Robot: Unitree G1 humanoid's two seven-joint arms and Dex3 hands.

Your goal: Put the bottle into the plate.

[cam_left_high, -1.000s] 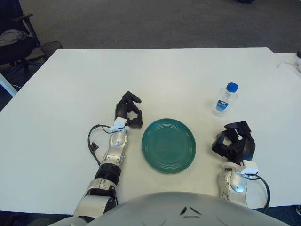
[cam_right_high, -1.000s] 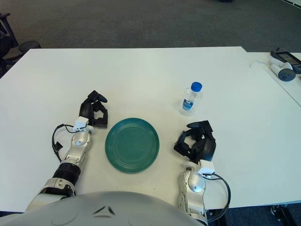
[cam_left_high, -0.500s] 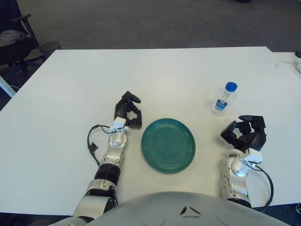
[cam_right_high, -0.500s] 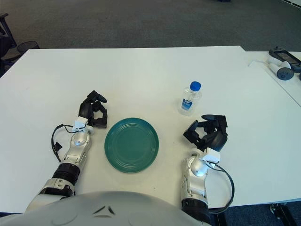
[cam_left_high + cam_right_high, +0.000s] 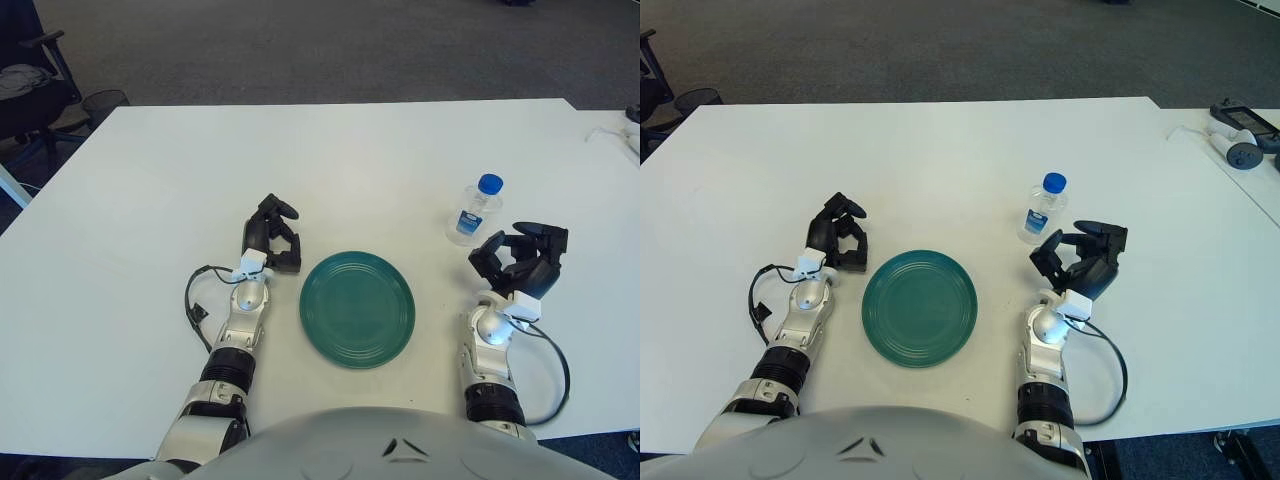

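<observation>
Left of centre, the robot's left hand (image 5: 272,236) sits just beside the round green ceramic plate (image 5: 358,308), black fingers loosely curled, holding nothing. Right of the plate, the right hand (image 5: 520,259) has risen and swung toward the small clear plastic bottle with a blue cap (image 5: 473,210), fingers curled shut and empty; the bottle stands upright at centre right, not yet grasped
</observation>
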